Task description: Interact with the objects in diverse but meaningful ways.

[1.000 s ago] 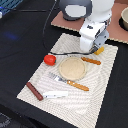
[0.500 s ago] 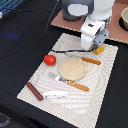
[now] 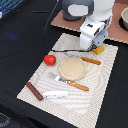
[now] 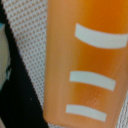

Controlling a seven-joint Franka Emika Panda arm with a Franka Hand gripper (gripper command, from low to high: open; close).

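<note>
The gripper (image 3: pixel 95 46) hangs low over the yellow-orange ridged bread block (image 3: pixel 98 49) at the placemat's (image 3: pixel 107 85) far edge; whether its jaws are spread or pinching, I cannot tell. This looks like the reach-to-grasp step; next it needs centring across the block, then closing.

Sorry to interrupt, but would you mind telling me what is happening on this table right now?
A single robot arm is lowered over the yellow-orange ridged bread block at the far edge of the pale placemat; whether its fingers are spread or pinching, I cannot tell. The wrist view is filled by that block. The tan round plate sits mid-mat, with the red tomato, orange-handled fork, reddish-brown sausage stick and white flat piece around it.
</note>
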